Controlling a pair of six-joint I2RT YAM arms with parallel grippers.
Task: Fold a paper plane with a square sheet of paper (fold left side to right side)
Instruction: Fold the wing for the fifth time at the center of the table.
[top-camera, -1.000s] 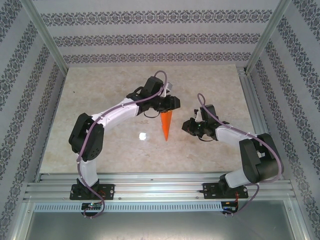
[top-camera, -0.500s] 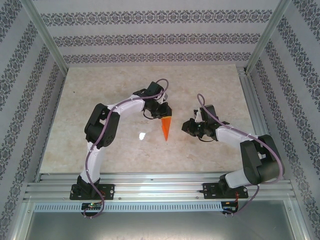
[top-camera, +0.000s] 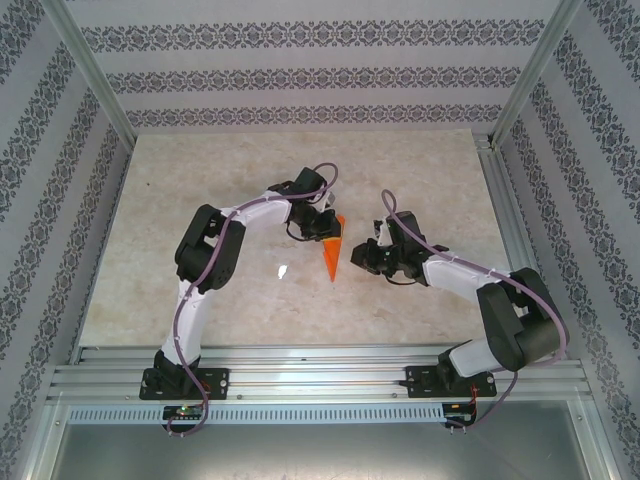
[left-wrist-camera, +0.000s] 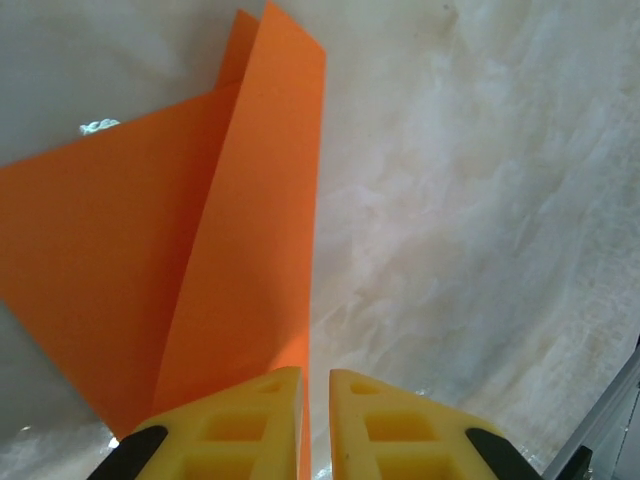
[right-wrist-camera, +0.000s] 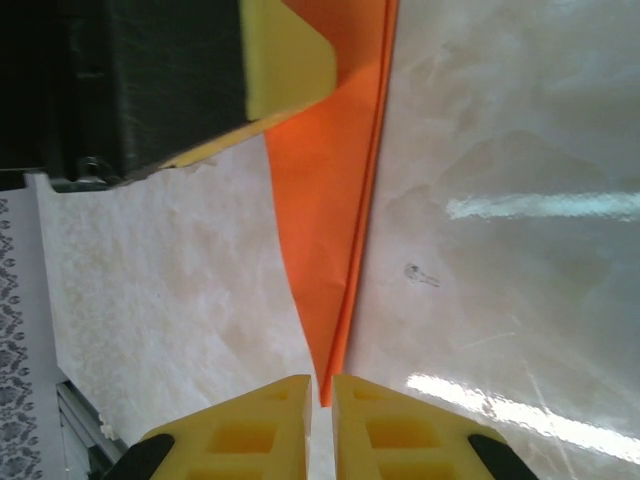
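Paper: a thin bright orange paper wedge (top-camera: 333, 256) lies on the pale marbled tabletop (top-camera: 200, 200) between the two arms. Its wide end is away from the bases and its point is towards them.
Done so far: the sheet is no longer a square. It is creased into a narrow pointed dart, with layers stacked along one long edge, so the nose folds and the left-over-right fold look made.
Left to do: one long flap stands up off the table rather than lying flat. The wings probably need pressing and spreading; how many folds remain I cannot tell.
Left gripper (left-wrist-camera: 315, 380): the jaws are almost together with a sliver of orange in the slit, pinching the raised flap at the wide end.
Right gripper (right-wrist-camera: 322, 385): the jaws are almost together, just beside the wedge. The paper's tip meets the slit in the wrist view; whether it is gripped I cannot tell.
Paper surface: matte, plain and unmarked, with sharp creases and straight edges.
Table surface: glossy, stone-patterned, with streaks of glare.
Fingers: yellow and blocky, with square recessed pockets.
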